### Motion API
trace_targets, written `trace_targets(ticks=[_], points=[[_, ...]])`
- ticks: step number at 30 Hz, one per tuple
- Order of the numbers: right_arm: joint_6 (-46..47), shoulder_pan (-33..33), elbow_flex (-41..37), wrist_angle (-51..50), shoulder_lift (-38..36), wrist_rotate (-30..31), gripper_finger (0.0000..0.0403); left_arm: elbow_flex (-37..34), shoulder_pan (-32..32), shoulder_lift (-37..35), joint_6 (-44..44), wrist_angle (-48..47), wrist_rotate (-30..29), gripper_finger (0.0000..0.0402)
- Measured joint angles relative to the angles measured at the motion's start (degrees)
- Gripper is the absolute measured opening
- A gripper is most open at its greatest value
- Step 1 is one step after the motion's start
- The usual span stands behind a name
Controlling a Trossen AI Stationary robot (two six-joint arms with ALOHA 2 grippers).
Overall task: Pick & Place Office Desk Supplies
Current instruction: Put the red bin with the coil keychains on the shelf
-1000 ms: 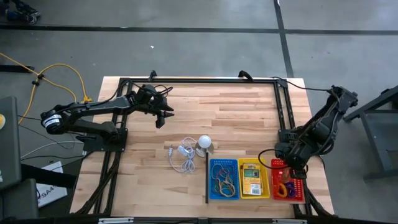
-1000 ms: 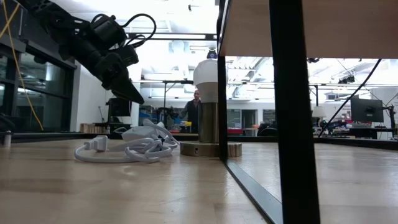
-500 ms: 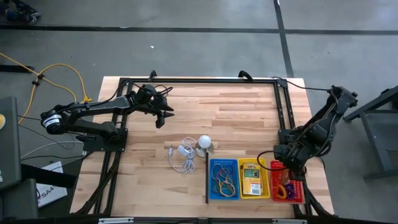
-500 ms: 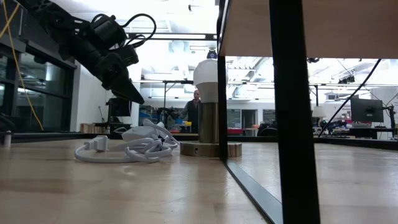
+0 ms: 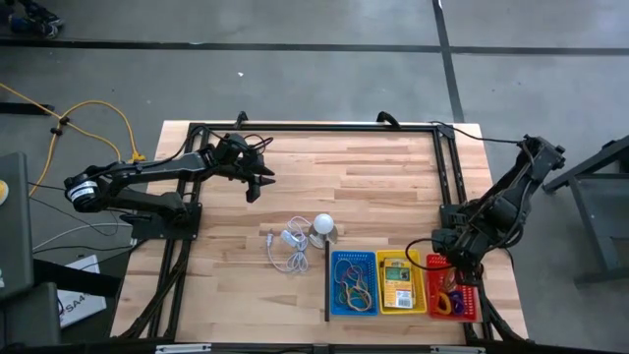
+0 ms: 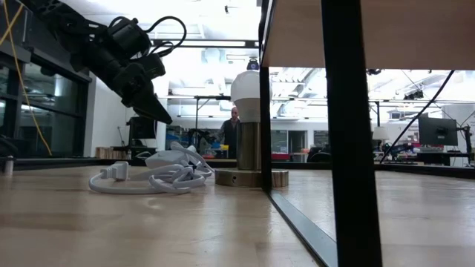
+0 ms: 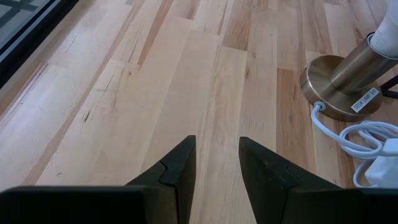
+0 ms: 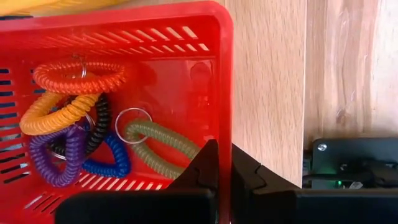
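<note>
Right wrist view: risk first. The right gripper [image 8: 224,163] sits with its fingers pressed together astride the rim of the red basket [image 8: 225,74]. Lifting or swinging from here could tip the coiled rings [image 8: 74,124] out. It holds the rim.

Near edge, right of centre: blue basket [image 5: 335,295] with rubber bands [image 5: 351,286], yellow basket [image 5: 416,285] with a packet [image 5: 397,282], then the red one.

Mid-table: bulb [image 5: 322,224] and white cord [image 5: 288,248], a tangle hazard for a low pass.

Far left: left gripper [image 7: 216,163] hovers over bare table [image 7: 155,81], fingers parted and empty.
</note>
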Motion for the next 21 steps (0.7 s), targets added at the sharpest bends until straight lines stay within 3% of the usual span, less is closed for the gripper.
trace_targets(ticks=[21], points=[[2.2,1.9,0.0,0.1,0.6,1.5,0.0002,0.0,0.0,0.0,0.0,0.0,0.0,0.0118]])
